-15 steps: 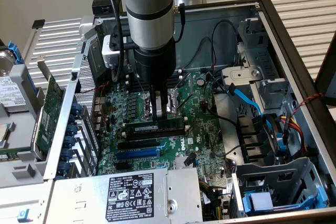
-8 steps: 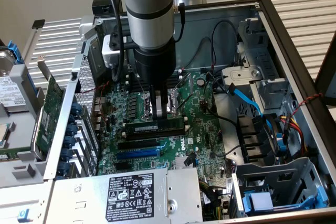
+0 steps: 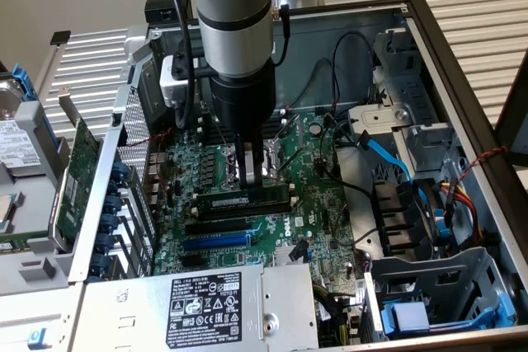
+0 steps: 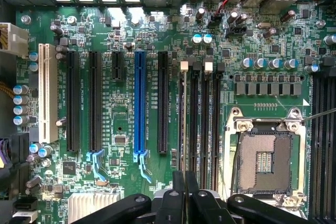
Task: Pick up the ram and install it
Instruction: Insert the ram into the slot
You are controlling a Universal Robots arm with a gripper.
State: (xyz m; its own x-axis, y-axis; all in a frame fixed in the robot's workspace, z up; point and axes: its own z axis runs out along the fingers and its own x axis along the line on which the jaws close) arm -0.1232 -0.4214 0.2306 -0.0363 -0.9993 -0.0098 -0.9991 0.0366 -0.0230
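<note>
The arm reaches down into the open grey metal computer case, and its dark two-fingered hand hangs low over the green motherboard, near the middle of the exterior view. Directly under it stands the long thin green ram stick with its white label strip. It is on edge, with its long axis running from the exterior view's left to its right. The hand sits roughly over the middle of the stick's length.

In the wrist view the ram stick appears as a thin pale line lying along one of the long black memory slots, one end at a white end clip. The fingers meet almost together across its thickness, so the hand looks clenched on the stick's upper edge — pinching across the thin way, not along the length.

The stick seems aligned with its slot. Whether it is fully seated or the clips have latched, I cannot tell.
</note>
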